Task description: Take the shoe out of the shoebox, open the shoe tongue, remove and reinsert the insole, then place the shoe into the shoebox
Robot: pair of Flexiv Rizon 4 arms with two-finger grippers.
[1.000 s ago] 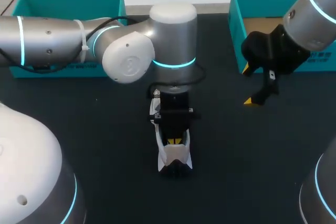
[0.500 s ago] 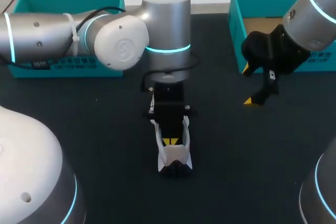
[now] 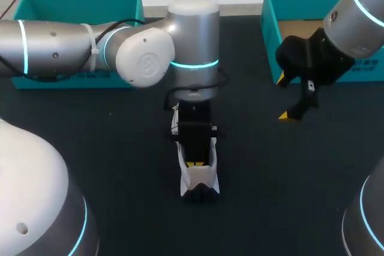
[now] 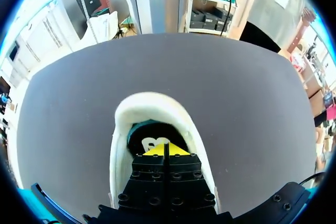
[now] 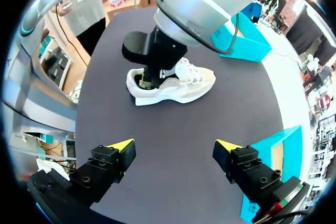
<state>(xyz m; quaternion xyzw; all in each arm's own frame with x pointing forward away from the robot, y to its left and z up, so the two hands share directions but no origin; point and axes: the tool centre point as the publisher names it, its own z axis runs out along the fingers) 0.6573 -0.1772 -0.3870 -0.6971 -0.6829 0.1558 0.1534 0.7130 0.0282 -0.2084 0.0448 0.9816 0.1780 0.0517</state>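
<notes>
A white shoe (image 3: 201, 182) lies on the black table near the middle, its heel toward the near edge. My left arm reaches in from the left, and its gripper (image 3: 197, 163) points down into the shoe's opening. In the left wrist view the gripper (image 4: 164, 149) is shut, its yellow tips together just above the dark insole (image 4: 142, 139) inside the white collar (image 4: 152, 103). I cannot tell whether it pinches the insole. My right gripper (image 3: 287, 97) hangs open above the table in front of the right teal shoebox (image 3: 273, 28), empty (image 5: 175, 145). The right wrist view shows the shoe (image 5: 189, 85) from the side.
A second teal box (image 3: 78, 4) stands at the back left, partly behind my left arm. Bare black tabletop (image 3: 288, 178) lies between the shoe and the right box.
My left arm's wrist and elbow shifted toward the far side and came back, with the gripper staying shut in the shoe's opening. The right arm has not moved.
</notes>
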